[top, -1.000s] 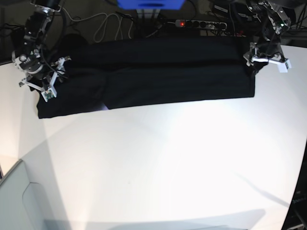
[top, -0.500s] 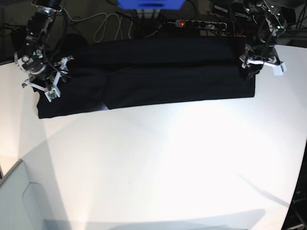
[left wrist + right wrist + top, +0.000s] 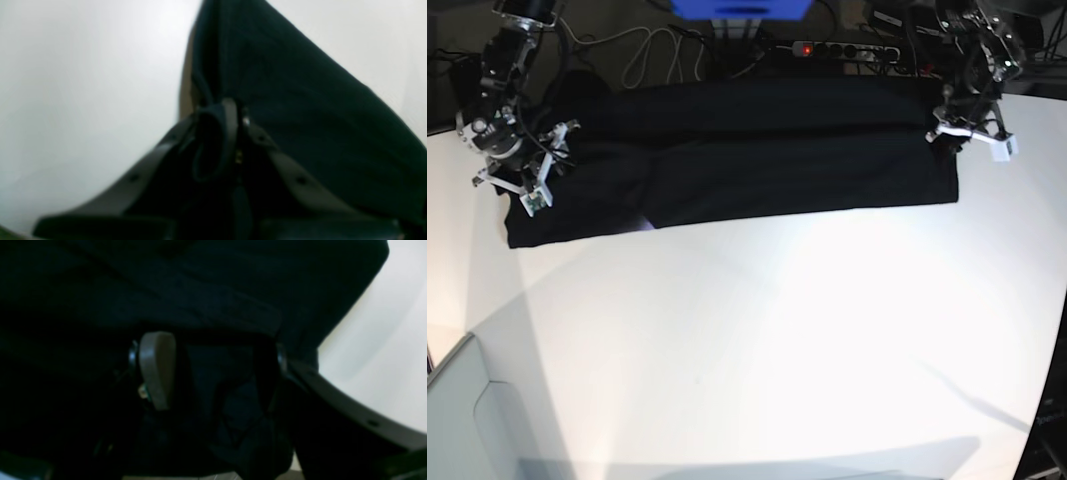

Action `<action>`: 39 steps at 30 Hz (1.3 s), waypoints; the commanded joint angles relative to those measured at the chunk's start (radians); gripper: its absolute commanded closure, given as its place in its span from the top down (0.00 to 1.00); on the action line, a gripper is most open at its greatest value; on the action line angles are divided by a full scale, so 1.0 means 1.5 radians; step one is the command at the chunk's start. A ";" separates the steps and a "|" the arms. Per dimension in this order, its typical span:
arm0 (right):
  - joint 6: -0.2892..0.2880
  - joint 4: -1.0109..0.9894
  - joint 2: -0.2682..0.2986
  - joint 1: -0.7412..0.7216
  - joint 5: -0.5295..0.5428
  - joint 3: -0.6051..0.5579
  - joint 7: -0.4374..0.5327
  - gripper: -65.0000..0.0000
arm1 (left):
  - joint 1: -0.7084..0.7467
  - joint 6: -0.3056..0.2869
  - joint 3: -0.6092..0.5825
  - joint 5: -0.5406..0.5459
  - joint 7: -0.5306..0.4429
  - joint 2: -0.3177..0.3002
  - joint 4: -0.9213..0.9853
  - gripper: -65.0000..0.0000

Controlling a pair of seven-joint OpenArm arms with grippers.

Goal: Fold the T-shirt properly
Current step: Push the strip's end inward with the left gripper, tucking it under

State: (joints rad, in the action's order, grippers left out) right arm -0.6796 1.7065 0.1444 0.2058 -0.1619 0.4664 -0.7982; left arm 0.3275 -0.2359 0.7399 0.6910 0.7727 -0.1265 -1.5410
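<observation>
The large black cloth T-shirt (image 3: pixel 727 160) is spread as a long band at twelve o'clock on the white counter (image 3: pixel 777 340). Limp, light fabric; hems are judged best pinched. Its three-o'clock edge is clamped by the left gripper (image 3: pixel 954 128). At nine o'clock, the right gripper (image 3: pixel 527 165) is held apart over cloth.

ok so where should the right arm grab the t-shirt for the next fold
Grip the T-shirt at its end edge under the right gripper, coming from above. It lies flat as a long band on the table, and the left gripper already pinches the opposite end.
</observation>
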 commanded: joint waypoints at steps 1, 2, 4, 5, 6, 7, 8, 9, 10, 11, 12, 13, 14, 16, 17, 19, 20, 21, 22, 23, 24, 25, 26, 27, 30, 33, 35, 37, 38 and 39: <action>-0.012 0.007 0.008 -0.016 0.003 0.004 0.008 0.54 | -0.015 0.005 0.002 0.006 -0.015 -0.014 -0.009 0.00; -0.012 -0.001 0.008 -0.023 0.003 0.004 0.008 0.54 | -0.024 0.006 0.002 0.006 -0.015 -0.018 -0.009 0.00; -0.012 -0.027 0.008 -0.041 0.003 0.004 0.008 0.54 | -0.044 0.006 0.002 0.006 -0.015 -0.027 -0.009 0.00; -0.012 -0.046 0.008 -0.053 0.003 0.004 0.008 0.54 | -0.052 0.006 0.002 0.006 -0.014 -0.027 -0.009 0.00; -0.012 -0.067 0.010 -0.066 0.003 0.004 0.008 0.54 | -0.061 0.006 0.002 0.006 -0.014 -0.027 -0.009 0.00; -0.012 -0.086 0.012 -0.077 0.003 0.005 0.008 0.54 | -0.067 0.006 0.002 0.006 -0.014 -0.027 -0.009 0.00; -0.012 -0.102 0.013 -0.088 0.003 0.007 0.008 0.54 | -0.073 0.006 0.002 0.006 -0.014 -0.026 -0.009 0.00; -0.012 -0.116 0.015 -0.097 0.002 0.009 0.008 0.54 | -0.076 0.007 0.002 0.006 -0.014 -0.025 -0.009 0.00; -0.012 -0.129 0.021 -0.104 0.002 0.007 0.008 0.54 | -0.076 0.007 0.002 0.006 -0.014 -0.023 -0.010 0.00; -0.012 -0.141 0.025 -0.111 0.002 0.006 0.009 0.54 | -0.076 0.007 0.001 0.006 -0.014 -0.020 -0.013 0.00; -0.012 -0.151 0.026 -0.117 0.002 0.007 0.009 0.54 | -0.075 0.007 0.001 0.006 -0.014 -0.018 -0.015 0.00; -0.012 -0.162 0.027 -0.124 0.002 0.008 0.009 0.54 | -0.075 0.007 0.001 0.006 -0.014 -0.018 -0.015 0.00; -0.012 -0.174 0.027 -0.133 0.002 0.008 0.009 0.54 | -0.075 0.007 0.001 0.006 -0.014 -0.018 -0.015 0.00; -0.012 -0.193 0.034 -0.149 0.002 0.007 0.009 0.54 | -0.075 0.007 0.001 0.010 -0.014 -0.018 -0.017 0.00; -0.012 -0.196 0.037 -0.152 0.002 0.005 0.009 0.54 | -0.075 0.007 0.001 0.011 -0.014 -0.018 -0.017 0.00; -0.012 -0.198 0.037 -0.156 0.002 0.005 0.009 0.54 | -0.076 0.007 0.002 0.011 -0.014 -0.018 -0.017 0.00; -0.012 -0.198 0.037 -0.156 0.002 0.005 0.009 0.54 | -0.079 0.007 0.002 0.012 -0.014 -0.018 -0.019 0.00; -0.012 -0.198 0.037 -0.156 0.002 0.005 0.009 0.54 | -0.087 0.007 0.002 0.011 -0.014 -0.018 -0.031 0.00; -0.012 -0.198 0.037 -0.157 0.002 0.005 0.009 0.54 | -0.088 0.007 0.001 0.009 -0.014 -0.016 -0.046 0.00; -0.012 -0.198 0.037 -0.157 0.002 0.005 0.009 0.54 | -0.088 0.007 0.001 0.009 -0.014 -0.010 -0.064 0.00; -0.012 -0.198 0.037 -0.157 0.002 0.005 0.009 0.54 | -0.088 0.007 0.000 0.008 -0.014 0.000 -0.084 0.00; -0.012 -0.198 0.037 -0.157 0.002 0.005 0.009 0.54 | -0.087 0.007 -0.005 0.006 -0.014 0.010 -0.110 0.00; -0.012 -0.198 0.036 -0.156 0.002 0.005 0.009 0.54 | -0.081 0.007 -0.013 0.005 -0.014 0.018 -0.140 0.00; -0.012 -0.198 0.036 -0.156 0.002 0.005 0.009 0.54 | -0.071 0.008 -0.022 0.005 -0.014 0.024 -0.167 0.00; -0.012 -0.198 0.036 -0.155 0.002 0.005 0.009 0.54 | -0.047 0.009 -0.079 0.002 -0.015 0.045 -0.247 0.00; -0.012 -0.198 0.035 -0.154 0.002 0.005 0.009 0.54 | -0.034 0.009 -0.137 -0.058 -0.022 0.080 -0.290 0.00; -0.012 -0.198 0.035 -0.153 0.002 0.005 0.009 0.54 | -0.037 0.009 -0.176 -0.127 -0.022 0.111 -0.295 0.00; -0.012 -0.198 0.035 -0.153 0.002 0.005 0.009 0.54 | -0.041 0.009 -0.219 -0.208 -0.024 0.143 -0.294 0.00; -0.012 -0.198 0.035 -0.153 0.002 0.005 0.009 0.54 | -0.047 0.009 -0.244 -0.246 -0.024 0.158 -0.295 0.00; -0.012 -0.198 0.035 -0.153 0.002 0.005 0.009 0.54 | -0.051 0.009 -0.265 -0.276 -0.025 0.172 -0.295 0.00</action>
State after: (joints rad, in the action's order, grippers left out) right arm -0.6788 1.4078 0.1879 -0.0269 -0.1181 0.4709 -0.7471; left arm 0.2615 -0.2131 0.3412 0.2436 0.7601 0.1337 -1.9636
